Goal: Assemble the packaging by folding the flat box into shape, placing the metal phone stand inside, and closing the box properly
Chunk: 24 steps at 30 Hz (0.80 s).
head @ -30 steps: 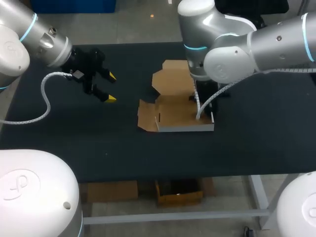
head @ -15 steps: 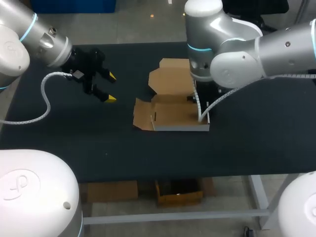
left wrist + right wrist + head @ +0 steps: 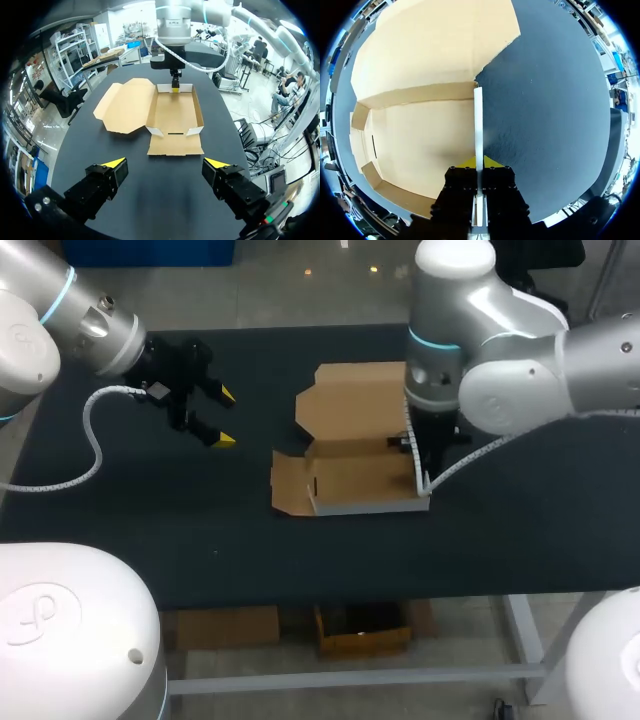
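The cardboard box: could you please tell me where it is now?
Head view: the cardboard box lies open, central on the table, its right wall pinched by the right gripper.

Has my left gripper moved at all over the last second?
No. The left gripper sits in the same place above the left side of the table, fingers open; the right gripper holds a wall of the box.

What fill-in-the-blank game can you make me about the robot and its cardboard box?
1. The cardboard box has its lid folded ____.
2. The hand pinching the box's wall belongs to the ____ arm.
3. The left hand holds ____.

Missing words: open; right; nothing.
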Tool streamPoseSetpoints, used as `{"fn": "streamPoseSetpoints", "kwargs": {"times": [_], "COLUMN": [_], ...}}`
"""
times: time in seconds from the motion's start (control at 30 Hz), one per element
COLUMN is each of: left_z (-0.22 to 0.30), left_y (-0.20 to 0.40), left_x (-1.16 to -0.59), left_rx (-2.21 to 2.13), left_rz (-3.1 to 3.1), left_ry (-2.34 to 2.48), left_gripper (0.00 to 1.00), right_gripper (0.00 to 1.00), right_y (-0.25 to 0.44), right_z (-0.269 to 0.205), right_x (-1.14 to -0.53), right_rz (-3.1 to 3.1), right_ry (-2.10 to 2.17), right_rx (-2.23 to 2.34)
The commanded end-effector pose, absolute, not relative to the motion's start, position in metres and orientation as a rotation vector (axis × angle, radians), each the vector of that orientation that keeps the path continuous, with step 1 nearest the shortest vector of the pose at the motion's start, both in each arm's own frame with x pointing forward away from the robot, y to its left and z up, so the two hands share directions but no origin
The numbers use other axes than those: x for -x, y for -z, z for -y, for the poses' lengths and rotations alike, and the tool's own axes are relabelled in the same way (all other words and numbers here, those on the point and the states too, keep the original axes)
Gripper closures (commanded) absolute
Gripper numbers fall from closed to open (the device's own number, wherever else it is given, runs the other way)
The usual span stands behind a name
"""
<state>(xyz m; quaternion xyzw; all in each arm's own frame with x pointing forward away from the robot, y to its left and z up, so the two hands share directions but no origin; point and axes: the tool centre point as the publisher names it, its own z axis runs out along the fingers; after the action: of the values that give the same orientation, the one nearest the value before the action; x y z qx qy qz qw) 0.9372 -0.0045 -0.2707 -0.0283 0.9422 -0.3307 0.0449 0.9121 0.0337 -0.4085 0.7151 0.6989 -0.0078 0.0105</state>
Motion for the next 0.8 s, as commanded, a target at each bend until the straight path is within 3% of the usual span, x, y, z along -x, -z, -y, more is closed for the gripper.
{"fn": "streamPoseSetpoints", "kwargs": {"times": [0.03, 0.8], "left_z": [0.0043, 0.0043], "left_y": [0.27, 0.27], "left_x": [-0.9375, -0.9375], "left_rx": [0.086, 0.086], "left_rz": [-2.882, -2.882], "left_ry": [1.006, 1.006], "left_gripper": [0.0, 0.0], "right_gripper": [1.0, 1.0], "right_y": [0.4109, 0.4165], "right_z": [-0.0322, -0.035], "right_x": [-0.9074, -0.9037], "right_rz": [-2.18, -2.175], "right_ry": [-0.002, -0.013], "right_rx": [-2.236, -2.253]}}
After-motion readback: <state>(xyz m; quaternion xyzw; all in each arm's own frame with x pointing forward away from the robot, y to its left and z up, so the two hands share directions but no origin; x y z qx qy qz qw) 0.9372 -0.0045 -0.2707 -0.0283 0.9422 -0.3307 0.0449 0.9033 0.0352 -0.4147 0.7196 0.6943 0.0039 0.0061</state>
